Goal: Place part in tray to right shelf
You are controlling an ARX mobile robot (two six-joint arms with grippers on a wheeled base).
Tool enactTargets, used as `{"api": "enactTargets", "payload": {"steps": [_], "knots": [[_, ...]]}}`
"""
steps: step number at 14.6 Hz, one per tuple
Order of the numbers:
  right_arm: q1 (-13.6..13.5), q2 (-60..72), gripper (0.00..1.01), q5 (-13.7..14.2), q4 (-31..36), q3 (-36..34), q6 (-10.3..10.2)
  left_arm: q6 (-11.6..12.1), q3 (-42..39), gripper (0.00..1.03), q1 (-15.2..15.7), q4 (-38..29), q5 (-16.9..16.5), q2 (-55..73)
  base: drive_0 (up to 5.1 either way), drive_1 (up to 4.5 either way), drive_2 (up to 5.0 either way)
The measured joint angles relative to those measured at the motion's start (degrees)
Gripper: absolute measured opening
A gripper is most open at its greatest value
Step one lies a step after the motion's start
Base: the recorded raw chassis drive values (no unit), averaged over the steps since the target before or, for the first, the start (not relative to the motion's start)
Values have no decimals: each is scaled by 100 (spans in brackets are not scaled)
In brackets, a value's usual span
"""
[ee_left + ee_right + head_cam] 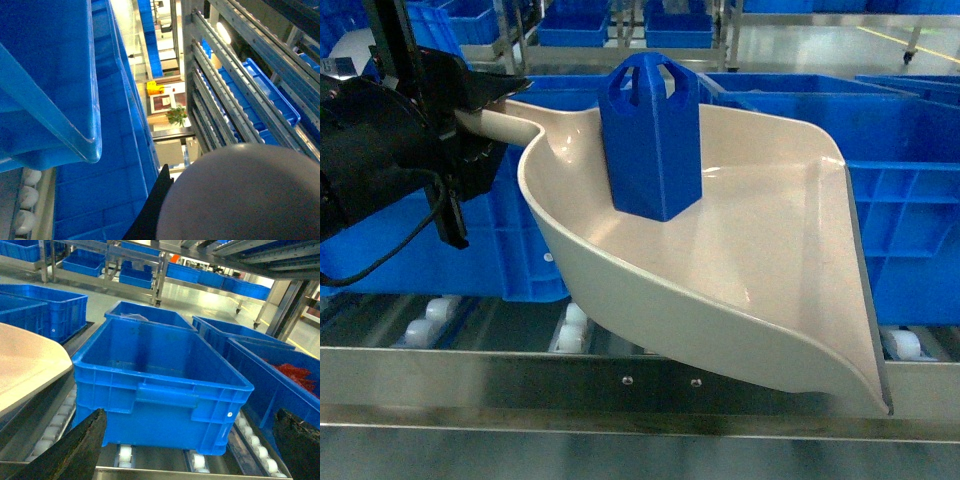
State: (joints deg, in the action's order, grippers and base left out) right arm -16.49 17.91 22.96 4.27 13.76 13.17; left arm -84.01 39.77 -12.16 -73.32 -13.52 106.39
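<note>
A bright blue part point(653, 140) stood in a glossy beige tray point(770, 290). Large crates point(160, 385) were the same strong blue. The shelf point(620, 385) was silver-grey metal with rows of white rollers point(125, 456). The left gripper point(470, 110) was black. Red pieces point(295, 375) filled one crate.

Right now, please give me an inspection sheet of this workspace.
Surface: shelf, steel rail, white rollers.
Job's things: part upright in tray; tray tilted, lip clear of the rail.
Clutter: crates on the rollers; red items in one at far right.
Grippers: left gripper shut on tray handle; right gripper open, empty.
Cables: black cable under left arm.
Surroundings: more racks and crates behind.
</note>
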Motion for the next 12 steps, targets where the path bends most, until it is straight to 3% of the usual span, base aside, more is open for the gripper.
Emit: {"api": "enactTargets", "payload": {"steps": [12], "knots": [[0, 0, 98, 0, 0, 0, 0, 0, 0, 12, 0, 0, 0, 0, 0, 0, 0]]}}
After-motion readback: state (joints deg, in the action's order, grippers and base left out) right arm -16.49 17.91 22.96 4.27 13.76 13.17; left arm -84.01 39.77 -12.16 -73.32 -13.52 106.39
